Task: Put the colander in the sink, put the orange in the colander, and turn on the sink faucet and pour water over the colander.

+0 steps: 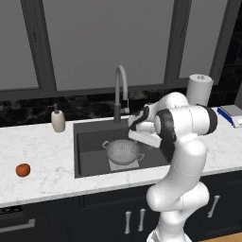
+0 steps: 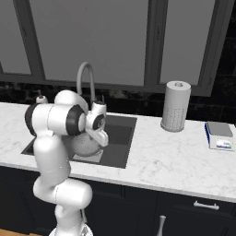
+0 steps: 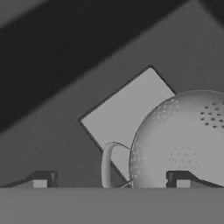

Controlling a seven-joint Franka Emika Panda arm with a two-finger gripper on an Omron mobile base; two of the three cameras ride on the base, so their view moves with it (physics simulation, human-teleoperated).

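I see the white marble tabletop (image 1: 42,156) running beneath dark-framed windows (image 1: 104,42), with the dark grey sink (image 1: 90,142) sunk into its middle. My white arm (image 1: 182,156) rises in front of the cabinets and bends over the basin's right part. Behind the basin stands the gooseneck sink faucet (image 1: 120,90), its spout arched toward the sink. A paper towel roll (image 2: 175,106) stands upright on the tabletop to the right of the sink, and farther right lies a small kitchen scale (image 2: 220,135). The colander (image 1: 123,151) sits upright on the sink floor, resting partly on the lighter square patch (image 3: 127,113), one loop handle (image 3: 109,164) pointing my way in the hand view. My tool (image 3: 109,181) hangs just above the colander with its jaws spread wide and nothing between them; one fingertip (image 3: 41,179) is over the bare sink floor, the other over the colander's bowl. A beige soap dispenser (image 1: 58,119) stands at the sink's left rear corner. The orange (image 1: 22,169) lies on the tabletop well to the left of the sink, apart from everything else.
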